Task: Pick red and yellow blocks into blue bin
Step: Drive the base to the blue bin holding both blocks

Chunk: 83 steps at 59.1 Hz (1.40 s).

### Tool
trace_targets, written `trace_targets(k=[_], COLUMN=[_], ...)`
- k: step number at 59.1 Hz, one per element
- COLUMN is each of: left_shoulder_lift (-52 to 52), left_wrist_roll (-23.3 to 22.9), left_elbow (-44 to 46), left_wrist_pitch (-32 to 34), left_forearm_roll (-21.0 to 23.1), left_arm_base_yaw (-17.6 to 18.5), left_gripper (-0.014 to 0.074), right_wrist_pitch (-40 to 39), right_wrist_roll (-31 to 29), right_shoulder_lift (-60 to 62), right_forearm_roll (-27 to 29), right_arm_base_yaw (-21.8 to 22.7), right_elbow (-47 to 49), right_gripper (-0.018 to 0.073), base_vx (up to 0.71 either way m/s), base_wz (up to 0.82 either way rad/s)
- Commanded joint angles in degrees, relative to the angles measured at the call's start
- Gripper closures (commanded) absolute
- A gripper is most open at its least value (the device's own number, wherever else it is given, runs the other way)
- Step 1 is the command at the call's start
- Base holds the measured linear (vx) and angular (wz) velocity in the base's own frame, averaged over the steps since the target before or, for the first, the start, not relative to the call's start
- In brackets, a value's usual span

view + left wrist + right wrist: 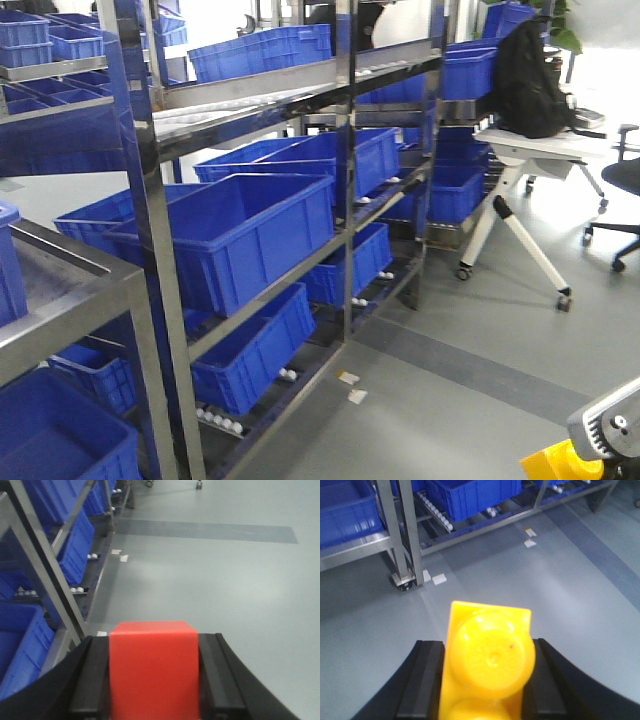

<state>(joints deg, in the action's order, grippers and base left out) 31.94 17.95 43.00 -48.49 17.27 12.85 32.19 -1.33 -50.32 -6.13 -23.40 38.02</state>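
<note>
Red cube (154, 672): pinched in left gripper (155, 641), black fingers (90, 680) pressed on its left and right faces. It sits square, one flat face to the wrist camera, edges in line with the fingers. It's a cube, so no long axis. Held in air over the grey floor (225, 580), with the steel rack (45, 575) close on the left.

Yellow brick (487, 660): pinched in right gripper (487, 647), fingers clamped on its two long sides. Studs face up at the wrist camera; two show, one behind the other. Long axis runs along the fingers, pointing away from the wrist. Also in air over the floor, well apart from the rack. In the front view the brick shows at the near right corner, grey gripper body just above it. Left gripper is out of that view.

Blue bin (250, 245): on the rack's middle shelf, left of centre, open top up. Only its inner walls show; the bottom is hidden, so can't tell its contents. Neither block is in it. More blue crates (270, 50) fill the shelves above, below and behind.

Far right: black backpack (530, 80) on a white table (540, 145). Paper scraps (352, 388) lie on the floor beside the rack.
</note>
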Motion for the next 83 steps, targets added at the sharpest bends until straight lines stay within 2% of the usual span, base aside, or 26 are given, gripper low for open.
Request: trace_targets(k=[1,39,83], left_shoulder_lift=[0.3,0.3,0.3], left_wrist_roll=[0.0,0.0,0.0], left_elbow=[1.4,1.4,1.4], left_wrist_pitch=[3.9,3.9,3.9], left_forearm_roll=[1.5,1.5,1.5], left_arm_base_yaw=[0.2,0.2,0.2], left_gripper=[0.0280,0.0280,0.0280], right_wrist_pitch=[-3.8,-3.8,-3.8], right_wrist_roll=[-0.3,-0.2,-0.2], right_shoulder_lift=[0.6,0.6,0.6], right_forearm_roll=[-0.8,-0.8,-0.8], right_arm_base_yaw=[0.0,0.0,0.0], right_elbow=[1.6,1.6,1.6], right_gripper=[0.0315,0.0315,0.0315], base_vx=[0.33,0.27,0.15], base_wz=[0.16,0.32,0.54])
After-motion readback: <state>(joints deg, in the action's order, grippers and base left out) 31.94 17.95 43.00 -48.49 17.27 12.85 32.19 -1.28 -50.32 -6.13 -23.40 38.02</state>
